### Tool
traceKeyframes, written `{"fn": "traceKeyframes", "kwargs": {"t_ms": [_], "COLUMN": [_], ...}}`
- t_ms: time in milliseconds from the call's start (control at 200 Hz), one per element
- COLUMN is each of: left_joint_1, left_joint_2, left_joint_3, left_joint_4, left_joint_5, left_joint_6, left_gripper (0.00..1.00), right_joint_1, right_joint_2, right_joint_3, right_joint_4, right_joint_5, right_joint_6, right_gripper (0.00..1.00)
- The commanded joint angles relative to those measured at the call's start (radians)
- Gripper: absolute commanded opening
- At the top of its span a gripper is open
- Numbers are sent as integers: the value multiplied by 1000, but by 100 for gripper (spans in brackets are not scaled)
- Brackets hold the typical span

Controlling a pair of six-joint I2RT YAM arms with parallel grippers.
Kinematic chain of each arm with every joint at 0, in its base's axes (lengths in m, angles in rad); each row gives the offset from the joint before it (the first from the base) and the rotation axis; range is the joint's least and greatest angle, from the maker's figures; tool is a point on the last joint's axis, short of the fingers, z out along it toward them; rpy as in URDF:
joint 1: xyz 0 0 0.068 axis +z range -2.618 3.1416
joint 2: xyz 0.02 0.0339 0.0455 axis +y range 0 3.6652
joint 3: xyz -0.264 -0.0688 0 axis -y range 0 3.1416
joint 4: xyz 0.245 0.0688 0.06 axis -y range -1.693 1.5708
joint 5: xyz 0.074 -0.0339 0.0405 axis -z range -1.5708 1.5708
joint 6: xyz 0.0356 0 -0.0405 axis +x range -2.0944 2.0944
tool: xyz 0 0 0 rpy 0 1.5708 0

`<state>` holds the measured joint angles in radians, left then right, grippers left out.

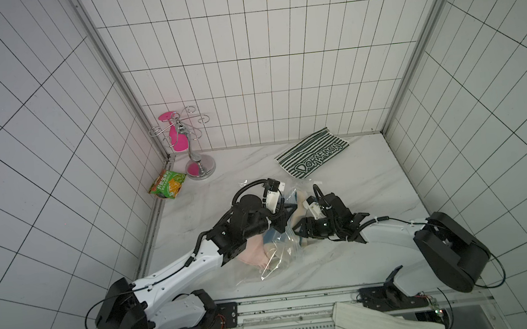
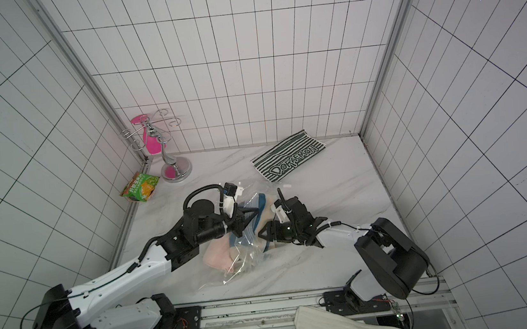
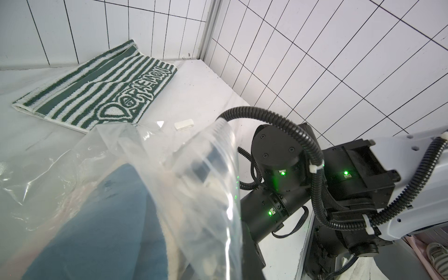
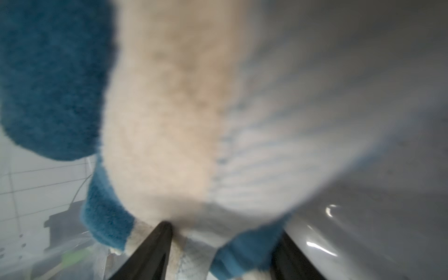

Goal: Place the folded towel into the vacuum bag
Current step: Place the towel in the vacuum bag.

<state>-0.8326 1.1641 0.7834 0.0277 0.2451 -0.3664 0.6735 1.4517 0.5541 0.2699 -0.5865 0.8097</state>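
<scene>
The vacuum bag (image 1: 279, 260) (image 2: 242, 264) lies crinkled and transparent in the middle of the marble table, with a pink cloth (image 1: 252, 256) inside it. My left gripper (image 1: 289, 213) (image 2: 250, 212) is shut on the bag's raised edge film (image 3: 218, 155). Plastic hides most of its jaws in the left wrist view. The folded towel (image 1: 301, 215) (image 2: 266, 221) (image 4: 169, 109) is blue and cream and sits at the bag's mouth. Its blue part (image 3: 109, 218) shows through the film. My right gripper (image 1: 298, 231) (image 2: 262, 233) (image 4: 228, 249) is closing on the towel's near end, which bunches between both black fingers (image 4: 162, 244).
A green-and-white striped Doraemon towel (image 1: 312, 153) (image 3: 97, 89) lies flat at the back right. A chrome stand (image 1: 200, 165) and a green snack packet (image 1: 167, 183) sit in the back left corner. A small white clip (image 3: 184, 125) lies behind the bag. A striped cloth (image 1: 382, 323) hangs over the front rail.
</scene>
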Motion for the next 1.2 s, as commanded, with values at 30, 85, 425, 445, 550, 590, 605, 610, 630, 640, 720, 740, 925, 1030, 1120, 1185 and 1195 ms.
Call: {"fn": "traceKeyframes", "kwargs": {"t_ms": [30, 85, 425, 445, 550, 590, 605, 610, 630, 640, 720, 740, 925, 1030, 1120, 1185, 1195], "left_joint_1": [-12, -18, -31, -31, -30, -30, -30, -30, -30, -30, -30, -30, -30, -30, -28, -28, -28], "left_joint_2": [20, 26, -25, -33, -59, -60, -58, -58, -57, -55, -52, -52, -70, -81, -82, -82, -83], "left_joint_3": [44, 45, 34, 28, 8, 8, 8, 8, 8, 8, 4, 4, -7, -24, -34, -35, -35], "left_joint_4": [28, 37, 44, 55, 87, 87, 86, 87, 87, 87, 86, 85, 78, 78, 82, 84, 84], "left_joint_5": [8, 7, -65, -66, -55, -41, -36, -34, -29, -28, -34, -37, -55, -82, -97, -96, -96], "left_joint_6": [21, 20, -17, -8, -1, 2, 5, 6, 8, 8, 7, 7, 12, 22, 22, 22, 23], "left_gripper": [0, 0, 0, 0, 0, 0, 0, 0, 0, 0, 0, 0, 0, 0, 0, 0, 0], "right_joint_1": [88, 115, 124, 123, 118, 128, 131, 132, 136, 137, 142, 141, 164, 168, 136, 106, 100], "right_joint_2": [4, 22, 41, 41, 43, 48, 51, 53, 61, 66, 136, 158, 240, 153, -5, -117, -131], "right_joint_3": [-37, -29, 85, 82, 68, 73, 76, 78, 81, 80, 53, 46, -64, -112, -84, -21, -14], "right_joint_4": [204, 208, 709, 738, 834, 780, 730, 708, 644, 622, 525, 499, 326, 201, -22, -251, -280], "right_joint_5": [-127, -127, -196, -193, -186, -185, -183, -182, -180, -178, -170, -172, -189, -186, -160, -113, -106], "right_joint_6": [131, 134, 565, 586, 665, 643, 628, 620, 597, 586, 532, 520, 466, 430, 339, 240, 229], "right_gripper": [58, 53, 10, 10, 10, 10, 11, 11, 11, 11, 14, 14, 30, 56, 74, 78, 78]}}
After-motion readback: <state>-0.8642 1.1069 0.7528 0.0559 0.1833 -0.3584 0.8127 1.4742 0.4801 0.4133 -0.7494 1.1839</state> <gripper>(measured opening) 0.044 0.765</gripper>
